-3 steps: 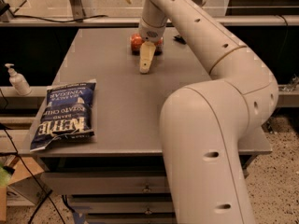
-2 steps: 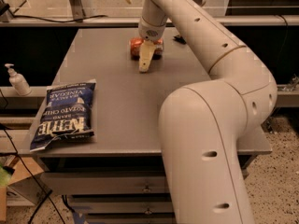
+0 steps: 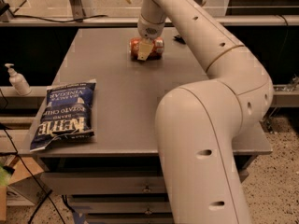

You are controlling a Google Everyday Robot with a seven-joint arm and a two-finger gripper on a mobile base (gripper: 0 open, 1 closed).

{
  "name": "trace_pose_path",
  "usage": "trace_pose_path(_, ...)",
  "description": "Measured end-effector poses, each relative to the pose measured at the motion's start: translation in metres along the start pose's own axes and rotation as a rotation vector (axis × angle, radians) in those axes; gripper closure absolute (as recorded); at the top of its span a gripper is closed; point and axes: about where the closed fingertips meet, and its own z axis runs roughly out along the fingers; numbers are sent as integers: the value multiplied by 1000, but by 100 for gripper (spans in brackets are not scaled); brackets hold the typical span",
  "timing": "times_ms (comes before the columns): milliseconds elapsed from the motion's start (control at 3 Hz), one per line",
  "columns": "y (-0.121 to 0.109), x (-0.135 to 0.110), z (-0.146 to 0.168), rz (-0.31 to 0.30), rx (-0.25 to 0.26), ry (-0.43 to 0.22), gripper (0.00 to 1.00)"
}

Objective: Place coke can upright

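Observation:
The coke can [image 3: 156,47] is a red-orange can with white lettering. It lies on its side on the grey table [image 3: 121,92], near the far middle. My gripper [image 3: 144,50] comes down from the arm above and sits right over the can's middle, covering part of it. The can's left end shows on one side of the gripper and its right end on the other.
A blue Kettle chip bag [image 3: 65,115] lies flat at the table's front left. A small dark wrapper [image 3: 180,39] lies just behind the arm at the far right. A white pump bottle [image 3: 17,80] stands on a ledge left of the table. My arm's large elbow [image 3: 205,139] fills the front right.
My gripper has stayed over the can and its fingers have closed in on it. More of the can's length shows to its right now.

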Motion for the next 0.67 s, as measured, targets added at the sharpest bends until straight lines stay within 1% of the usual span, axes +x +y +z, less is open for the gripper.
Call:
trace_pose_path(333, 11, 5, -20, 22, 18, -20, 100)
trace_pose_path(667, 60, 21, -67, 81, 53, -75, 100)
